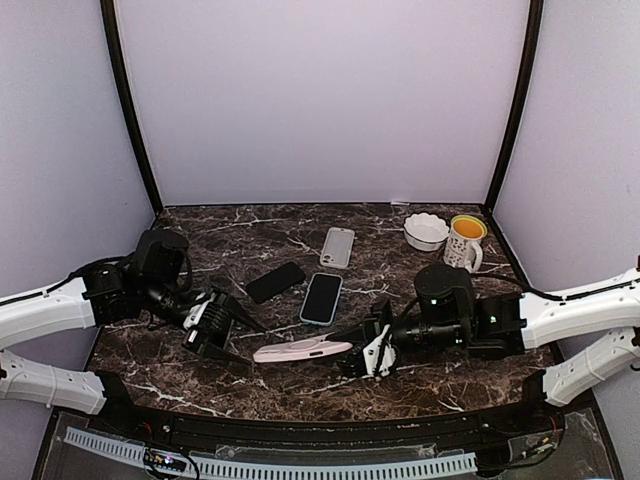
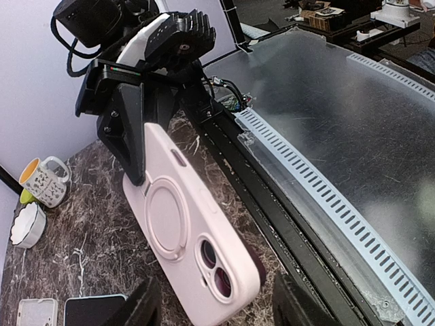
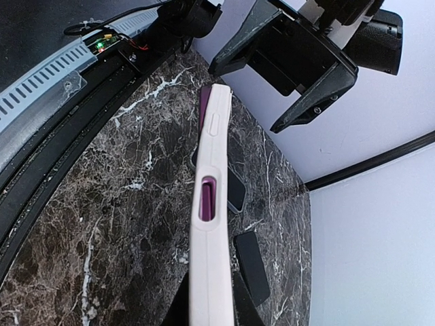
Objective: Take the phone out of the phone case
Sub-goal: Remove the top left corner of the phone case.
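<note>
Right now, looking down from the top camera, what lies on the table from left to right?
Black phone → pale phone case → white bowl → mug. The pink phone case and the blue-cased phone overlap these sideways, so I leave them out.

Black phone (image 1: 275,282) and blue-cased phone (image 1: 321,298) lie just behind the pink case (image 1: 300,350); marble (image 1: 300,395) in front lies bare.

White links (image 1: 45,308), blk joints (image 1: 160,255) & cables (image 1: 95,265); blk L tool (image 1: 255,345), R tool (image 1: 362,348)
</note>
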`<state>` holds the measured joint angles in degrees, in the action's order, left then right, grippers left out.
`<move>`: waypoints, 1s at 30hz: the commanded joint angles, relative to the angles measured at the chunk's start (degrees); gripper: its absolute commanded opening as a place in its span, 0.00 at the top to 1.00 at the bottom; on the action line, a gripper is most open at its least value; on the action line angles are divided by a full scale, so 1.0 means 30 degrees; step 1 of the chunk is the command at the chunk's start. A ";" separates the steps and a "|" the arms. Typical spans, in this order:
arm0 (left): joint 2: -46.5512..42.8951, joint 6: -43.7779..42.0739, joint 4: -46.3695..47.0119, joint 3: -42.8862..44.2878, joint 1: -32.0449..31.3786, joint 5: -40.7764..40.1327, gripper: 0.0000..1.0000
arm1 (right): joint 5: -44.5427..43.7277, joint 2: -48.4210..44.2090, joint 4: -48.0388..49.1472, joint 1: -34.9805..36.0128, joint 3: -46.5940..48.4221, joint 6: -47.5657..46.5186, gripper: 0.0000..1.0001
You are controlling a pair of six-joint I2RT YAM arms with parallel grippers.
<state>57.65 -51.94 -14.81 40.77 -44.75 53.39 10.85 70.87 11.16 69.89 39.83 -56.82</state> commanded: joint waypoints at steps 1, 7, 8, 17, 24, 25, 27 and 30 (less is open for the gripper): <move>0.0303 -0.0296 0.0163 -0.0304 0.0064 0.0725 0.45 | 0.0745 -0.0042 0.2402 -0.0124 0.1110 0.0207 1.00; 0.0665 -0.0399 0.0218 -0.0284 0.0028 0.1207 0.48 | 0.1171 0.0071 0.2526 -0.0122 0.1388 0.0243 1.00; 0.0652 -0.0429 0.0219 -0.0289 0.0033 0.1213 0.48 | 0.1226 0.0117 0.2562 -0.0126 0.1424 0.0247 1.00; 0.0860 -0.0429 0.0245 -0.0291 0.0005 0.1440 0.60 | 0.1970 0.0316 0.2125 0.0156 0.1689 -0.0706 1.00; 0.1033 -0.0661 -0.0066 -0.0239 0.0005 0.1287 0.71 | 0.1975 0.0248 0.1353 0.1194 0.1819 -0.2181 1.00; 0.1060 -0.0693 -0.0116 -0.0236 0.0005 0.1253 0.72 | 0.1927 0.0253 0.1247 0.1394 0.1811 -0.2425 1.00; 0.1120 -0.0757 -0.0225 -0.0190 0.0005 0.1157 0.75 | 0.1856 0.0330 0.0794 0.1738 0.1857 -0.2933 1.00; 0.1197 -0.0785 -0.0323 -0.0174 0.0002 0.1037 0.77 | 0.1707 0.0439 0.0132 0.2309 0.1962 -0.3602 1.00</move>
<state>60.69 -53.63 -17.93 40.16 -45.15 58.19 10.39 72.10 8.99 72.36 42.52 -63.29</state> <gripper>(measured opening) 0.239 0.090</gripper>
